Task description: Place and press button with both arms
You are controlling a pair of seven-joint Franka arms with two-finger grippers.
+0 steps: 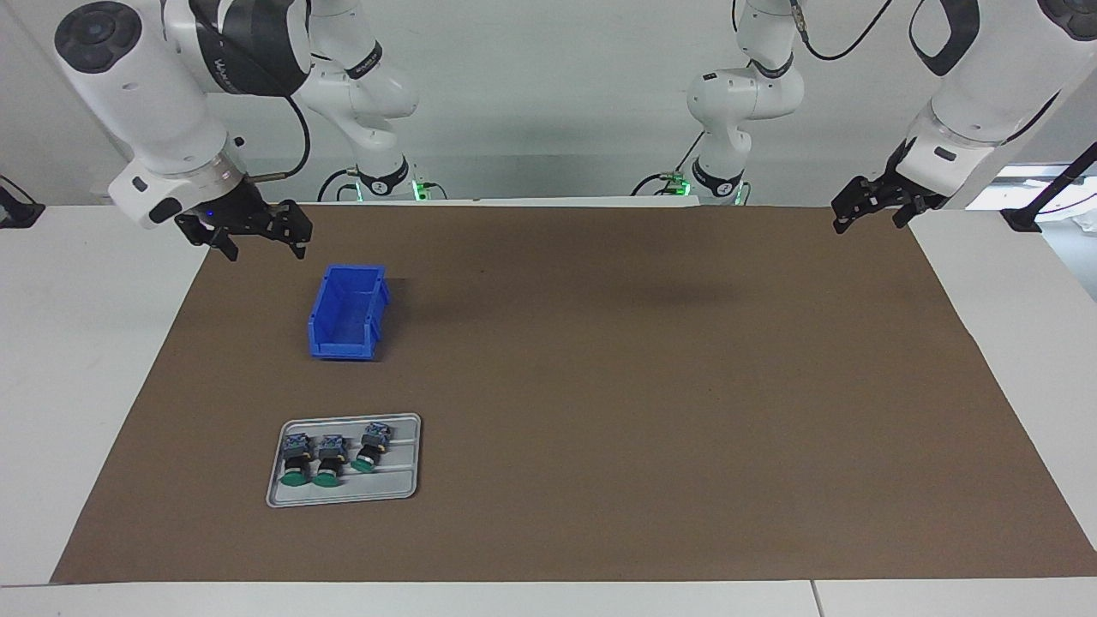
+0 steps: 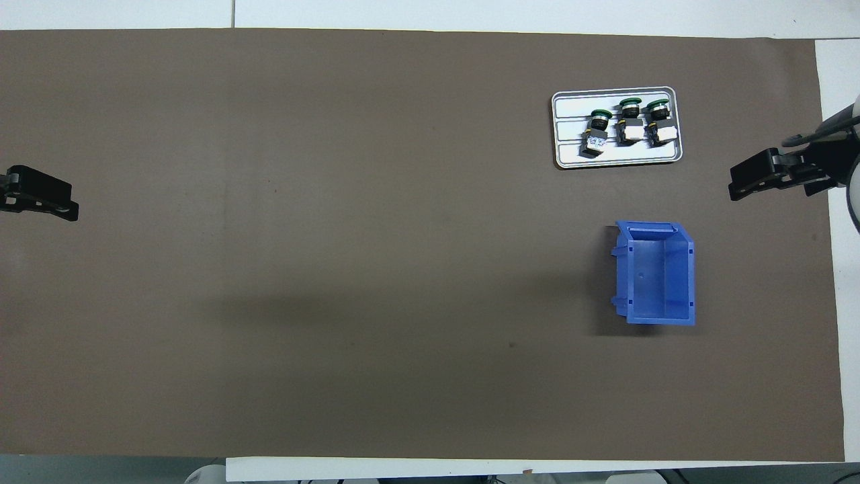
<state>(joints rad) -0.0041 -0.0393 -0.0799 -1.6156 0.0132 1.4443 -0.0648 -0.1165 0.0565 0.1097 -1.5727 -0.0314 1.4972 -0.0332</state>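
The button (image 1: 371, 446) lies a little tilted on a grey tray (image 1: 403, 490), its green cap toward the edge farthest from the robots; it also shows in the overhead view (image 2: 596, 132) on the tray (image 2: 566, 156). Two identical green-capped switches (image 1: 312, 459) lie side by side beside it, toward the right arm's end. My right gripper (image 1: 264, 242) is open and empty, raised over the mat's edge beside a blue bin (image 1: 343, 347); in the overhead view it (image 2: 739, 188) shows at the mat's edge. My left gripper (image 1: 867, 221) is open and empty, waiting over the mat's edge at the left arm's end (image 2: 64, 207).
The open, empty blue bin (image 2: 691, 275) stands nearer to the robots than the tray. A brown mat (image 1: 643, 386) covers the table's middle, with white table around it.
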